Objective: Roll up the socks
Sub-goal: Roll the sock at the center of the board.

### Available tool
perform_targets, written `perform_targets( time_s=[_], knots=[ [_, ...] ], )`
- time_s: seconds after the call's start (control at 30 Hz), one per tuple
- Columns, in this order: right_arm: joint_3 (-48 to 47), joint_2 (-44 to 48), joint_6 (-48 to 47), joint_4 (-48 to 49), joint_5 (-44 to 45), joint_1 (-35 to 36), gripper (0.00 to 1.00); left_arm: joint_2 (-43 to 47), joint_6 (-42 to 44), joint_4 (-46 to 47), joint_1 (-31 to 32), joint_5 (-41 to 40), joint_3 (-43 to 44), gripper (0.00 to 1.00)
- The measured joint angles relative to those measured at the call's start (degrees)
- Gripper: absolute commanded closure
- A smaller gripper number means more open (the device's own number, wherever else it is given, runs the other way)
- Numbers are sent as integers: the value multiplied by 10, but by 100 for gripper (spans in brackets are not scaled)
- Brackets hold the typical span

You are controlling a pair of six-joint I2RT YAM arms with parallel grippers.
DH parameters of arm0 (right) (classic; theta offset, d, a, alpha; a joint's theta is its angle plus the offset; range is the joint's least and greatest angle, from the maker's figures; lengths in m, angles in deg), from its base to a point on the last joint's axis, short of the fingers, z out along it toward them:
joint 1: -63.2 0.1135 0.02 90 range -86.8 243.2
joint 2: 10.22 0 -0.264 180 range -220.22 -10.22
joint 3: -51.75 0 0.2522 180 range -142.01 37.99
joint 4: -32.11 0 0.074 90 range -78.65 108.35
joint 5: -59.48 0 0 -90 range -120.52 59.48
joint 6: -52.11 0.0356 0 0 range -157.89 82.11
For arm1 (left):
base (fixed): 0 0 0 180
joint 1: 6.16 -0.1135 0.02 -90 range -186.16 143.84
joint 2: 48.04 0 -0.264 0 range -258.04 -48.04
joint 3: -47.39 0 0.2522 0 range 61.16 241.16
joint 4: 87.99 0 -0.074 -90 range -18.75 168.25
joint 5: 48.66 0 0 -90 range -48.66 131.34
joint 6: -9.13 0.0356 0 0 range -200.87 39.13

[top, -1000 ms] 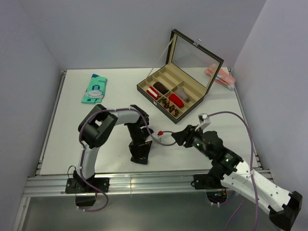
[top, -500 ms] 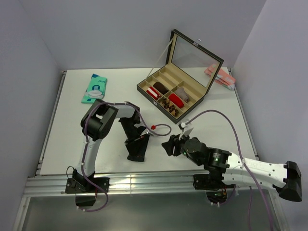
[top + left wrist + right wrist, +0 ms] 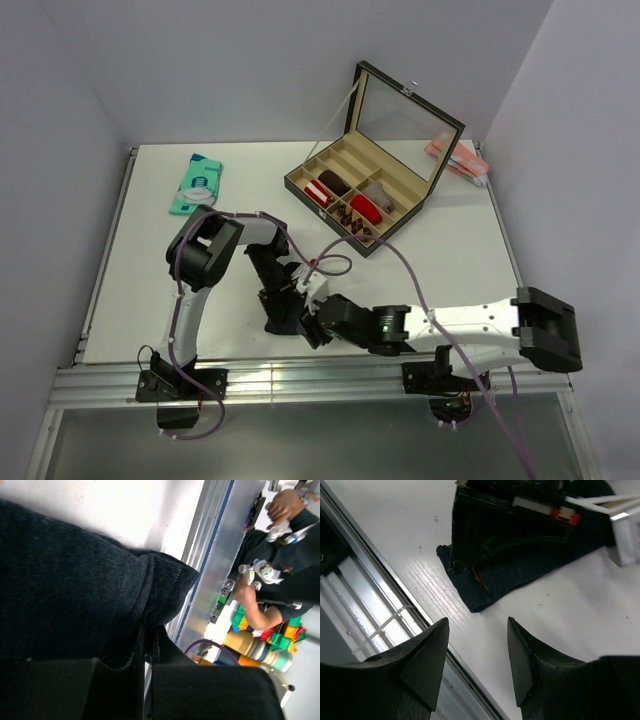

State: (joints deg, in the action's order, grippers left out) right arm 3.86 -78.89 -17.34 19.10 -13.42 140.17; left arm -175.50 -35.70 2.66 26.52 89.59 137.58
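Left wrist, sock: a navy sock (image 3: 75, 580) fills most of my view. It lies on the white table (image 3: 125, 505) with its rounded end towards the rail (image 3: 210, 555).
Left wrist, jaws: the left gripper (image 3: 148, 650) is all but closed, with a fold of the sock pinched in the slit.
Left wrist, only here: a person (image 3: 280, 555) is beyond the rail, with coloured clutter below.
Right wrist, jaws: the right gripper (image 3: 477, 630) is parted about halfway with nothing between the fingers. It hangs over bare table just short of the sock's corner.
Right wrist, only here: I see the left fingers standing on the sock, which spreads flat beneath them. I count one sock, though a second layer under it I cannot rule out.
Right wrist, edge: the sock's corner lies close to the rail, with little table left on that side.
Top, arms: two, their grippers meeting at the near edge, left of centre. The sock is nearly hidden under them.
Top, count: one box (image 3: 300, 182) with its lid up, holding two red rolls (image 3: 365, 208), one brown roll (image 3: 336, 183) and one grey roll. The front cells are too small to read. There is also one teal packet (image 3: 196, 183) and one pink bundle (image 3: 455, 158).
Top, room: open table lies to the left, between the grippers and the box, and to the right.
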Motion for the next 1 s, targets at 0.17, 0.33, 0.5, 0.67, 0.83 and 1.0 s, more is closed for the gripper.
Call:
perform_targets(
  time_s=[0.17,0.33,0.5,0.67,0.83,1.0],
  knots=[
    [-53,-106,-36,12,-32,0,43,0,-30,8,-2,-1,-3,94],
    [-84,-178,-65,17,-47,0,43,0,-56,14,-2,-3,-3,94],
    [-96,-212,-79,19,-46,0,43,0,-71,17,-2,-5,-3,95],
    [-103,-238,-79,30,-34,0,47,1,-82,19,-2,-8,-3,94],
    [-103,-254,-64,53,-30,-7,84,6,-97,29,-2,-12,-8,87],
    [-83,-257,-26,96,-40,-17,95,46,-134,77,-3,-26,-42,82]
  ],
)
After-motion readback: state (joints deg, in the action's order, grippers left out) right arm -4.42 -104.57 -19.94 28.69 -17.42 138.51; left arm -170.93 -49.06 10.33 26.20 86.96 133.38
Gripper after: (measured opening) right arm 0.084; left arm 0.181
